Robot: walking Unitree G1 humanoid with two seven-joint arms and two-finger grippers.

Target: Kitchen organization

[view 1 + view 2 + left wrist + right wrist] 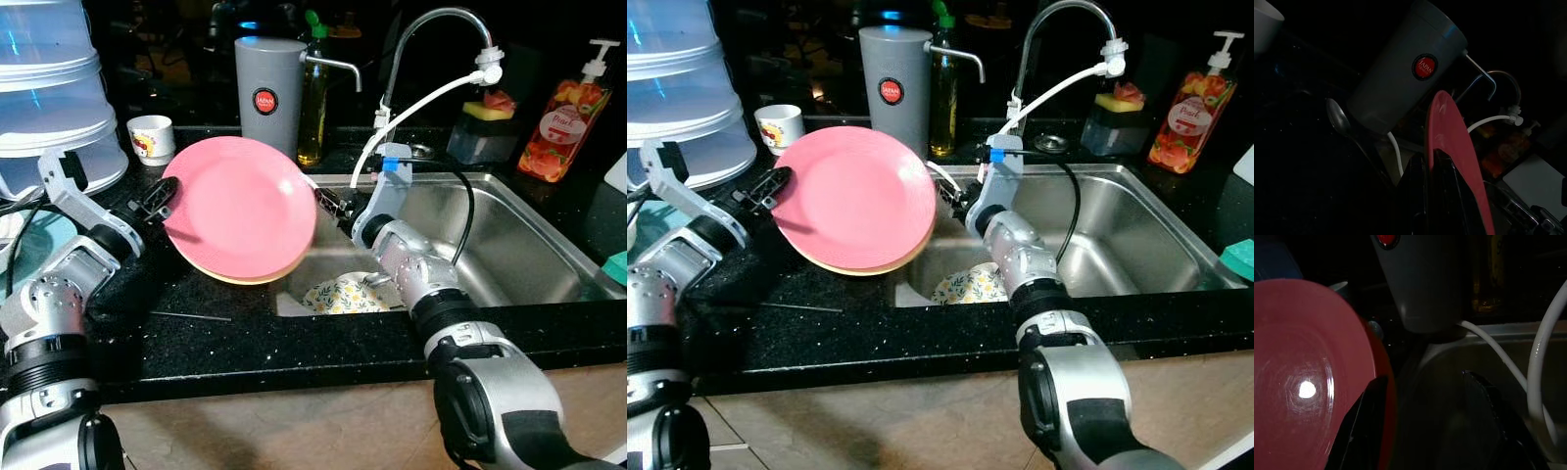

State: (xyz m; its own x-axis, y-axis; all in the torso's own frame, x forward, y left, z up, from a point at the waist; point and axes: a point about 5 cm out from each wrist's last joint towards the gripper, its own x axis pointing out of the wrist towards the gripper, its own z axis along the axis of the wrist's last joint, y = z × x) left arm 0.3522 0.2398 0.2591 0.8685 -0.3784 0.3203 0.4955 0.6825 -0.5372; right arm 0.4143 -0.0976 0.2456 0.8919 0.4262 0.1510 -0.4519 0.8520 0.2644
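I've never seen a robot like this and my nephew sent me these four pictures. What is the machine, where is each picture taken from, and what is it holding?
It is a humanoid robot at a kitchen counter. The two wide pictures come from its head camera; the two dark ones from cameras on its wrists. Its left gripper pinches the rim of a pink plate, stacked on a cream plate, both raised and tilted over the black counter. Its right gripper sits open at the plates' other edge, beside the sink. A flowered dish lies in the sink. Behind stand a grey jug, a small cup and a soap bottle.
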